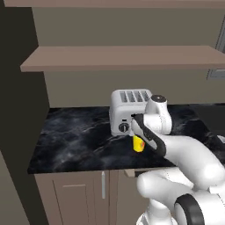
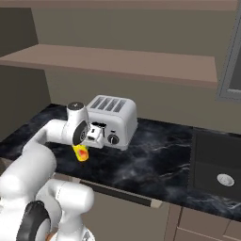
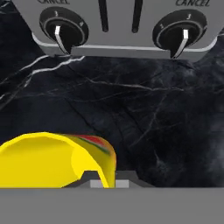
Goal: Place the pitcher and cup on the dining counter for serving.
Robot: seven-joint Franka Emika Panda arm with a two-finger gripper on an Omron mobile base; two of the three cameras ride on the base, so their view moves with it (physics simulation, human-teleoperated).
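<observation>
Cup: small yellow tumbler, likely light, rigid and smooth; held by its rim wall just above the worktop.
Gripper: pinched narrow on the cup's wall.
Toaster: just behind.

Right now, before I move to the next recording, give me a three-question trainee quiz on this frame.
1. True or false: the gripper is shut on the cup.
2. What appliance stands behind the cup on the worktop? A kettle, B toaster, C blender.
3. Fill in: the cup is coloured ____ with a red-orange mark.

Key: 1 true; 2 B; 3 yellow.
</observation>
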